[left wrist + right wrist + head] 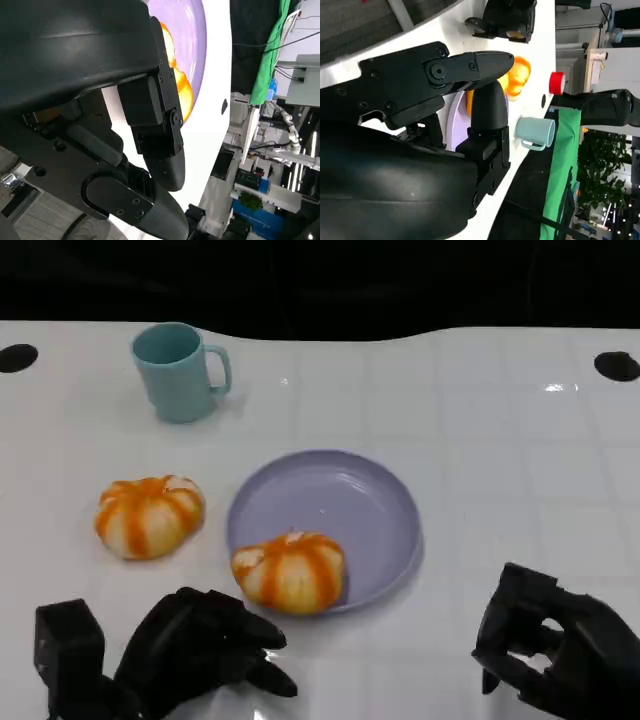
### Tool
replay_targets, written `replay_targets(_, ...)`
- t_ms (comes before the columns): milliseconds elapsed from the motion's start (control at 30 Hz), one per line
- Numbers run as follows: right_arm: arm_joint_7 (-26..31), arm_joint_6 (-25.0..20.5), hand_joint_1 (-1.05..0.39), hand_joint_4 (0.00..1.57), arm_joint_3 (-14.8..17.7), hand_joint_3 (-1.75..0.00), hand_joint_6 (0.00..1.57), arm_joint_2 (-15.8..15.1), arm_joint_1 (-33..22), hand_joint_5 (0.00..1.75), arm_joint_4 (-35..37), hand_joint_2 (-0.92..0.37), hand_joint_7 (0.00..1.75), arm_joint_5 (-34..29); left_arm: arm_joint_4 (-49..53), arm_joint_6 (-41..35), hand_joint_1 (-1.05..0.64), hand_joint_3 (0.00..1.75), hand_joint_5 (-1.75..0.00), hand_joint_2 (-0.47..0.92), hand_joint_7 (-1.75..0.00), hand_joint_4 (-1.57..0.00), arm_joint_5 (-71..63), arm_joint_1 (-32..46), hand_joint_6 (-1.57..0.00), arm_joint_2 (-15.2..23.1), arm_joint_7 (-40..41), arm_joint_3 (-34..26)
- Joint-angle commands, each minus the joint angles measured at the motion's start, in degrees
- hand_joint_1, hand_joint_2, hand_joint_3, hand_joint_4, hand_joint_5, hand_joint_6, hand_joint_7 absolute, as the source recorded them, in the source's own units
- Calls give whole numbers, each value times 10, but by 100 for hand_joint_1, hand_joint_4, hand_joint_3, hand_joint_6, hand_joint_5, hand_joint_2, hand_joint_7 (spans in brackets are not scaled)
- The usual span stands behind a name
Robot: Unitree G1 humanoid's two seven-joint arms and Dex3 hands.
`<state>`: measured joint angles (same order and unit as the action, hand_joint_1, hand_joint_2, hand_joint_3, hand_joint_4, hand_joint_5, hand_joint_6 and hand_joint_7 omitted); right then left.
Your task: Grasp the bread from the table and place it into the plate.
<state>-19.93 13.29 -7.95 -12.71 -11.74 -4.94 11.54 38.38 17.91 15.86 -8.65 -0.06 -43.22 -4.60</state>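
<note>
Both hands are kept low at the near edge of the table [480, 420]. The left hand [205, 645] is held with fingers loosely apart and nothing in them, just near of the plate [350, 500]. The right hand [555, 645] is curled inward, empty, to the right of the plate and apart from it. One bread roll [290, 572] is seated on the plate's near rim, partly overhanging it, which suggests a placement from the near side. A second bread roll [148, 515] is left on the table to the left of the plate, within the left hand's reach and judged the next thing to grasp. A cup [178, 370] is stood at the far left, well apart.
</note>
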Motion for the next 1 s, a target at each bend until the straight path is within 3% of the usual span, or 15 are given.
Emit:
replay_targets(33, -6, -10, -41, 68, 15, -19, 49, 4, -6, 175, -13, -92, 175, 8, -10, -6, -105, 0, -22, 73, -3, -157, -1, 9, -157, 10, 7, 1)
replay_targets(300, -57, 17, -38, 78, 30, -15, 60, 31, 5, 175, 38, -92, 175, 48, -4, -5, -105, 0, -23, 73, -3, -157, 6, 7, -157, 11, -3, -4)
replay_targets(733, -72, 87, -37, 81, 38, -14, 62, 61, 27, 175, 109, -92, 175, 30, 21, 14, -105, 1, -22, 74, -2, -157, -2, -4, -157, 20, 0, -5)
replay_targets(1000, -61, 58, -38, 78, 43, -14, 61, 71, 32, 175, 103, -92, 175, 29, 38, 19, -105, 0, -21, 74, -2, -157, 4, -14, -157, 23, -10, -10)
